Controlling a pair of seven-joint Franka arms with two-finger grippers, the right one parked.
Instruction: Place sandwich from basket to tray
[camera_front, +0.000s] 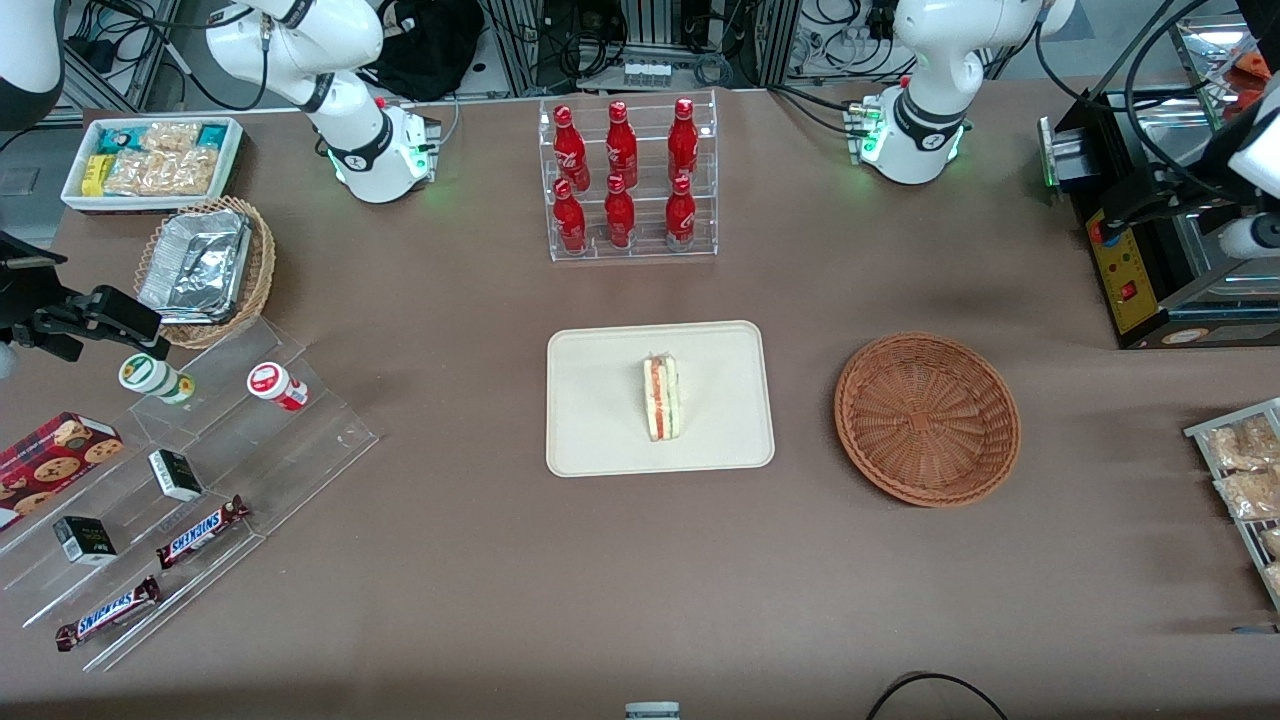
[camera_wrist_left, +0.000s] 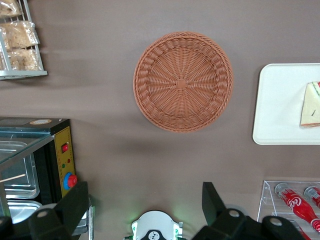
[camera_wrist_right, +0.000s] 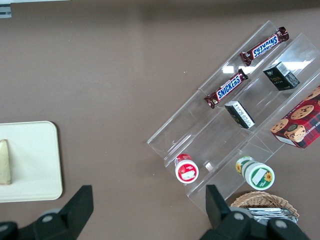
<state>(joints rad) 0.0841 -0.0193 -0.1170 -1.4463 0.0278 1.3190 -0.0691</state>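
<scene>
Wicker basket (camera_front: 927, 419): reddish-brown, holds nothing, lies beside the tray toward the working arm's end.
Tray (camera_front: 600, 420): cream, flat on the brown table (camera_front: 640, 580).
Sandwich (camera_front: 661, 397): rests on the tray near its middle, layered edge up.
Gripper (camera_wrist_left: 145, 205): raised high above the table, fingers (camera_wrist_left: 212, 200) spread wide, holding nothing.

6 cola bottles (camera_front: 620, 180); 2 Snickers bars (camera_front: 203, 531); 1 sandwich (camera_front: 661, 397); 2 wicker baskets (camera_front: 927, 417).
</scene>
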